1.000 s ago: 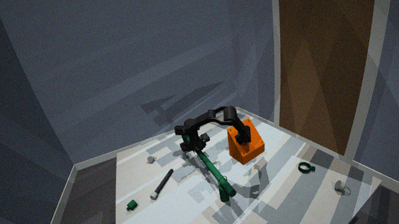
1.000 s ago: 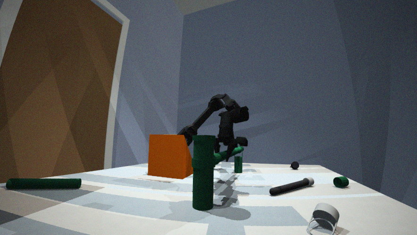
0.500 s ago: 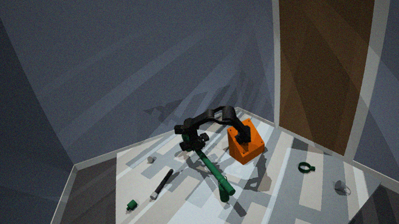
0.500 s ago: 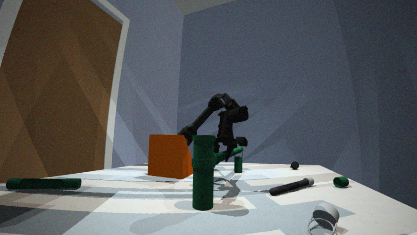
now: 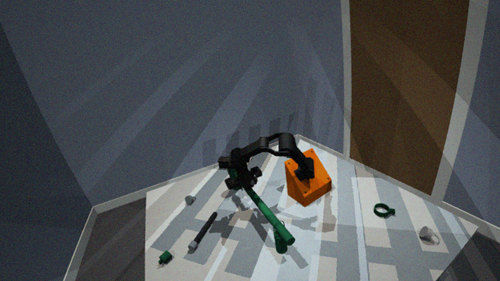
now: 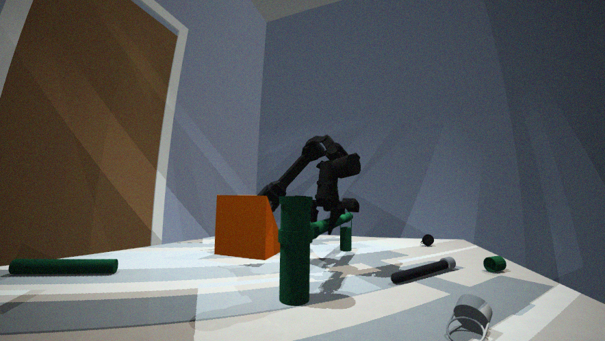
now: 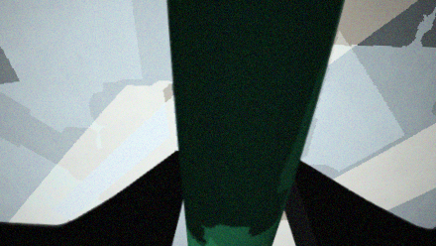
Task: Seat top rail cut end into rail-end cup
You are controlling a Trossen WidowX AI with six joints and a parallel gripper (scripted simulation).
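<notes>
The green top rail [image 5: 269, 213] [image 7: 238, 99] slopes between two green posts. Its far end passes through the thin loop over the short post [image 5: 280, 245] [image 6: 345, 240]. The big post [image 6: 294, 270] stands upright. Its brace band [image 6: 291, 236] sits below the post cap [image 6: 295, 205], about a third of the way down. The rail's other end meets the rail-end cup [image 6: 314, 231] on the band; how deep it sits is hidden. My gripper [image 5: 244, 182] [image 6: 322, 224] [image 7: 232, 162] is slightly open around the rail near the big post, with a finger on each side; contact cannot be told.
The orange base block [image 5: 308, 179] [image 6: 241, 226] stands beside the rail. A black bar [image 5: 204, 230] [image 6: 419, 272], a green cap [image 5: 165, 257] [image 6: 494, 264], a green ring [image 5: 376, 211], a grey loop cap [image 5: 425, 232] and a green tube [image 6: 63, 266] lie around.
</notes>
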